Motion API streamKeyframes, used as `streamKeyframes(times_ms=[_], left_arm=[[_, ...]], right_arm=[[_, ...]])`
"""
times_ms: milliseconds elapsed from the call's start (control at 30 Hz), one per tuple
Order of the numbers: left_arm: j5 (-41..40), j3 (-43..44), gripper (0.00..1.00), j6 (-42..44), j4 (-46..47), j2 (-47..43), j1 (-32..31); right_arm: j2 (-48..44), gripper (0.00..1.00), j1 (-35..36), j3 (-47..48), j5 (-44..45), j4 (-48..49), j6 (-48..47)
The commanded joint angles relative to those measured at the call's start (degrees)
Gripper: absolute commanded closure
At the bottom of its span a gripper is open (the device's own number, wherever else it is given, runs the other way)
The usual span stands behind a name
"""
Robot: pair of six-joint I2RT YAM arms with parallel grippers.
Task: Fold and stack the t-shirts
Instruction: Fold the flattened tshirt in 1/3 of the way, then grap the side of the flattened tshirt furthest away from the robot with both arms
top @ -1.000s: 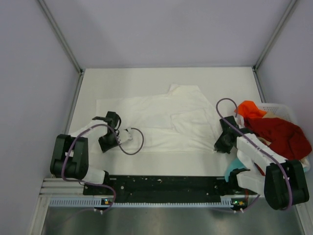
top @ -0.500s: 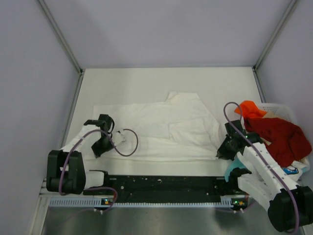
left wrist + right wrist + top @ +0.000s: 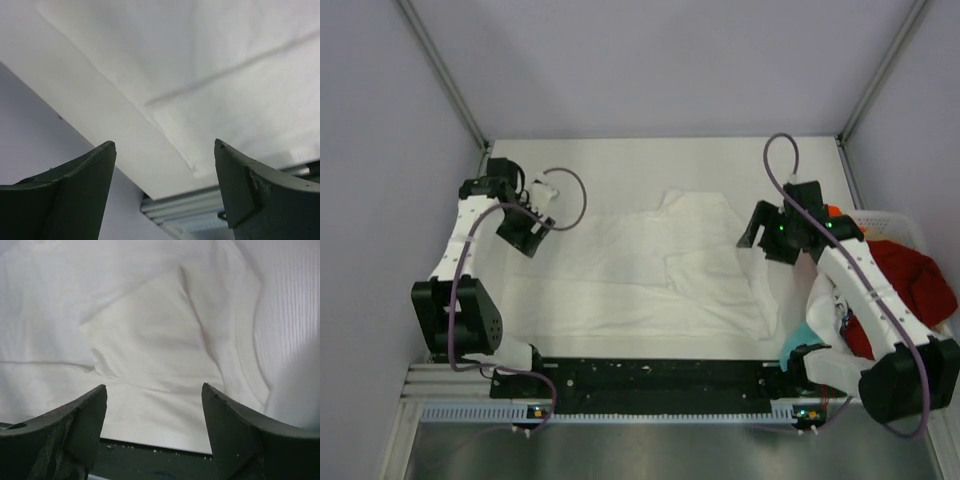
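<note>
Looking down from above, we find the white t-shirt (image 3: 650,270) spread across the middle of the surface (image 3: 620,165), fairly flat on its left half and bunched into soft ridges toward its right side. The left gripper (image 3: 525,238) hangs over the shirt's far-left corner. Its wrist view shows the jaws spread wide with nothing between them, and the cloth's edge and bare surface lie below. The right gripper (image 3: 757,232) is poised over the shirt's rumpled right side, likewise released and empty, with creased white fabric filling its wrist view. Off to the right, a red t-shirt (image 3: 910,275) and an orange t-shirt (image 3: 832,212) sit in the basket (image 3: 880,215), and a teal t-shirt (image 3: 803,335) shows by the right arm's base, so none is folded yet. We judge that the step in hand is reaching for this shirt's far edge for its next fold. To do it well, we should lower each gripper onto a true edge rather than the middle of the cloth and pinch every layer there. We should then lift just enough to clear the surface and carry both sides over together, so the fold lands straight. The right side needs smoothing first, or its creases could get trapped.
</note>
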Motion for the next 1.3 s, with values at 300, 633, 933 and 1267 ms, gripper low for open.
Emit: streamKeyframes(times_ms=[300,633,933,1267], left_arm=[[10.6,30.1,0.21,-23.6,13.8,32.7,13.3],[16.7,37.0,0.23,-26.7,15.4,44.7,15.8],[23.7,36.6,0.39,-26.3,10.9,48.1,15.8],[24.4,33.8,1.00,-24.1,8.1,41.9,15.8]], right_arm=[[56.0,0.33,-2.9,49.7,-3.4,11.9,-19.8],[76.2,0.46,-4.5,64.4,-14.6,11.0,-19.6],[77.7,0.68,-4.4,61.3,-24.2,11.3,-17.9],[71.3,1.00,-4.4,59.1,-28.3,12.3,-15.8]])
